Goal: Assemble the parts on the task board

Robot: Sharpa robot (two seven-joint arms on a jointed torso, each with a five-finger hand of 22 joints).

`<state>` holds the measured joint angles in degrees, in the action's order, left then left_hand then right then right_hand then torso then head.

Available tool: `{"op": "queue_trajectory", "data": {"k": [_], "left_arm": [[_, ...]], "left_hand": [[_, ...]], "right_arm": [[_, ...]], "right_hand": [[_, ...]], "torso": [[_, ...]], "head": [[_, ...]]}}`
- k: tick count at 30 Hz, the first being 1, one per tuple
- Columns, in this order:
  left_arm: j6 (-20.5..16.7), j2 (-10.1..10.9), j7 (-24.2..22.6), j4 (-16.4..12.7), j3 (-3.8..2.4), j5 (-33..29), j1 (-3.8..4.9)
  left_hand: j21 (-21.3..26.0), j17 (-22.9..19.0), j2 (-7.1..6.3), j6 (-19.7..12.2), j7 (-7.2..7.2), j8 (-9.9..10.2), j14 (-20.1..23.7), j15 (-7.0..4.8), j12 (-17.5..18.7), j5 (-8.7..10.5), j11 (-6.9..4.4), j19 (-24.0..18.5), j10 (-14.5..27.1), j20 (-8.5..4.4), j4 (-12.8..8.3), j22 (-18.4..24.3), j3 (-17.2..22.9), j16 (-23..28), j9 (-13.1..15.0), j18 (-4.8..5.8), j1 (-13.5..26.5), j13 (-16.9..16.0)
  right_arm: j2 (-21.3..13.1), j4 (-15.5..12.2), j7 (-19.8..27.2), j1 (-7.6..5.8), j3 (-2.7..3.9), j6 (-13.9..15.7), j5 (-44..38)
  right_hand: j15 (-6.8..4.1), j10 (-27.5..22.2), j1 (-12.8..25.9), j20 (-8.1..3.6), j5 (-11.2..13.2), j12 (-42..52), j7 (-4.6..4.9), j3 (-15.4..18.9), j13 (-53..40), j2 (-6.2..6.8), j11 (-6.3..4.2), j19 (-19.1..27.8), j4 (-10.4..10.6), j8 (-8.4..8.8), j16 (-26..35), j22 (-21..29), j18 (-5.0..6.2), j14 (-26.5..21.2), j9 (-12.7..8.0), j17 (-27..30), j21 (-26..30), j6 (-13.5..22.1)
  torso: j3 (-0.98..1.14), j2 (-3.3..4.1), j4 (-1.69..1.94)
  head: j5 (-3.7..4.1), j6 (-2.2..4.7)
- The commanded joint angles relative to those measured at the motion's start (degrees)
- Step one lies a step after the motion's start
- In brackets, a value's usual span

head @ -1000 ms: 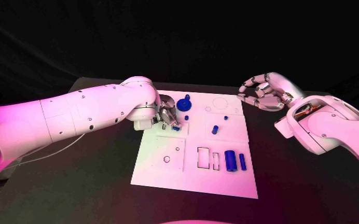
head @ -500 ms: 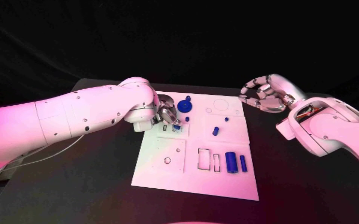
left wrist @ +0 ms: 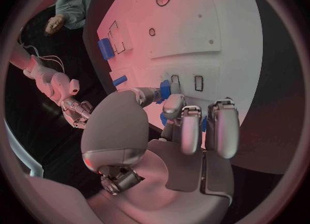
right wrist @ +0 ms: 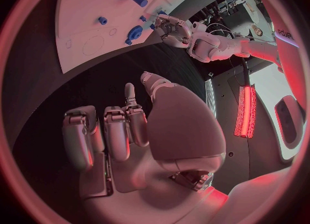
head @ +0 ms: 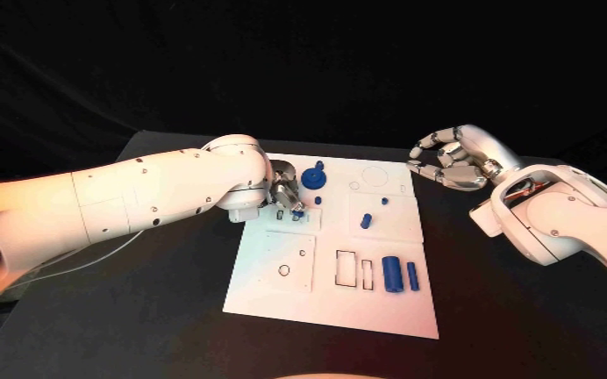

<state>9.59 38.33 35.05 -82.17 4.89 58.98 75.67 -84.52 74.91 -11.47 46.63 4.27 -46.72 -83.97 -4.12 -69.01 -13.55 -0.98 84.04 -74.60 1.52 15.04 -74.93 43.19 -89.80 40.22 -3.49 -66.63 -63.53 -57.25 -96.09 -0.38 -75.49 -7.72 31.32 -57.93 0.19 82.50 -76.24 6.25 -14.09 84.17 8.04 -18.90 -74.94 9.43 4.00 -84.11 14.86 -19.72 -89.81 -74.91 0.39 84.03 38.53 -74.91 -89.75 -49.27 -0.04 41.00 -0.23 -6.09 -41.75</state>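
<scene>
Overhead, unlabelled task board (head: 332, 300) (no lettering)

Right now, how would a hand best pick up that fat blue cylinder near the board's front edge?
The large blue cylinder lies flat on the task board, a thinner one close beside it. Probably come from above and pinch it across its round body.

A black table (head: 152, 309) stands before a dark curtain (head: 303, 37) that hangs in soft folds along the tabletop's far edge (its cloth swallows nearly all light). A red-lit panel (right wrist: 245, 111) glows in the room beyond.
</scene>
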Motion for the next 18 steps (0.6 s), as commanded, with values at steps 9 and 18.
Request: {"op": "queue_trajectory", "data": {"k": [9,18], "left_arm": [[0.7,-0.5,0.1,0.1,0.12,4.9,-0.17],[1.6,-0.6,0.1,0.1,0.24,5.4,-0.36]], "left_hand": [[-0.6,15.1,0.05,0.8,-1.34,-1.1,-6.0,-0.53,-0.3,-0.24,-0.32,1.1,-0.9,-0.7,-10.0,-3.4,10.0,-0.2,1.0,1.12,1.3,-0.2],[-0.7,15.1,-0.09,0.9,-1.46,-1.5,-6.0,-0.61,-0.5,-0.1,-0.41,1.2,-1.1,-0.77,-10.0,-3.7,10.0,-0.2,1.0,1.17,1.8,-0.3]], "right_arm": [[-0.1,-0.1,0.5,0.05,0.0,-0.2,-0.2],[-0.1,-0.2,0.5,0.05,0.0,-0.2,-0.2]], "right_hand": [[-0.46,0.0,-0.2,-0.35,-0.3,0.0,0.11,0.0,-7.2,-0.02,-0.35,-5.9,0.2,-0.37,0.2,-15.1,-0.39,5.6,0.1,-13.7,-0.3,0.4],[-0.46,0.1,-0.2,-0.36,-0.3,0.0,0.1,0.0,-7.3,-0.01,-0.34,-5.9,0.3,-0.42,0.2,-15.1,-0.39,5.6,0.1,-13.7,-0.3,0.4]], "torso": [[-0.04,0.06,-0.08],[-0.07,0.03,-0.03]], "head": [[-0.1,-0.25],[-0.07,-0.48]]}}
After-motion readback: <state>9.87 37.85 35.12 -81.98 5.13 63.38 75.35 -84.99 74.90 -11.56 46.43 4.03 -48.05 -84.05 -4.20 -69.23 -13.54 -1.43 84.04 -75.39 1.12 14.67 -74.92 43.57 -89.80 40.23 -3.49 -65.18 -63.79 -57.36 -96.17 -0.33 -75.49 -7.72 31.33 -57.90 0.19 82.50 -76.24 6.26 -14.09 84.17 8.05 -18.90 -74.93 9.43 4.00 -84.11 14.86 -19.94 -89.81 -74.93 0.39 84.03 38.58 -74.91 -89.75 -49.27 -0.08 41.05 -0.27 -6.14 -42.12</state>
